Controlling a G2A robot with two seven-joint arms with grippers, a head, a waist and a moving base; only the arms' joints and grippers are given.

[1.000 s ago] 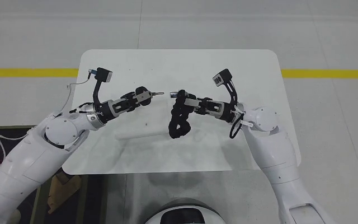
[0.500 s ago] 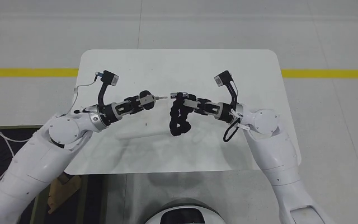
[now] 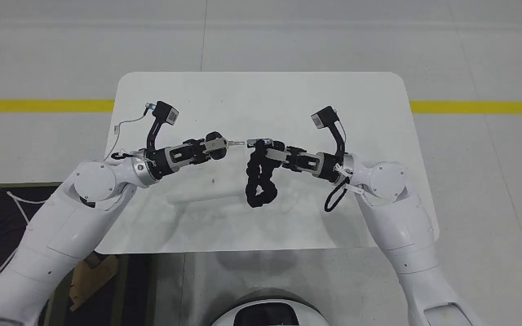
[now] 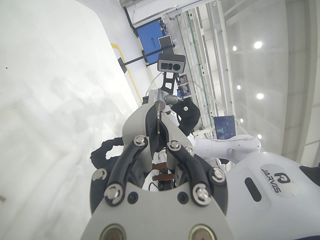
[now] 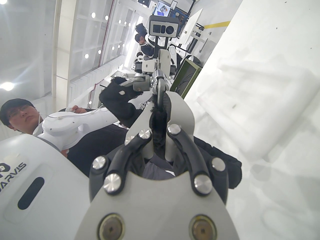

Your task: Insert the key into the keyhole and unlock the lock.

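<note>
Top view shows the two arms meeting above the middle of the white bench (image 3: 342,90). The left claw (image 3: 217,144) is closed narrow on the key (image 3: 234,143), whose silver blade sticks out level toward the other arm. The right claw (image 3: 272,151) is clamped on the lock (image 3: 254,144), a chain lock in a black sleeve (image 3: 259,178) that loops down from the grip toward the bench; whether the loop rests on the bench cannot be told. The key's tip sits just beside the lock's metal head, the two lined up end to end, and it cannot be told whether the tip is inside the keyhole

Left wrist view has the left claw (image 4: 158,119) with its padded fingers (image 4: 151,126) pressed on the key (image 4: 158,123), seen edge-on as a thin plate. The metal head (image 4: 171,99) lies right beyond the key's tip, with the black sleeve (image 4: 188,116) next to it

Right wrist view has the right claw (image 5: 160,101) shut tight on the lock, the metal head (image 5: 141,82) jutting just past the fingertips and the black sleeve (image 5: 117,98) bunched beside it
</note>
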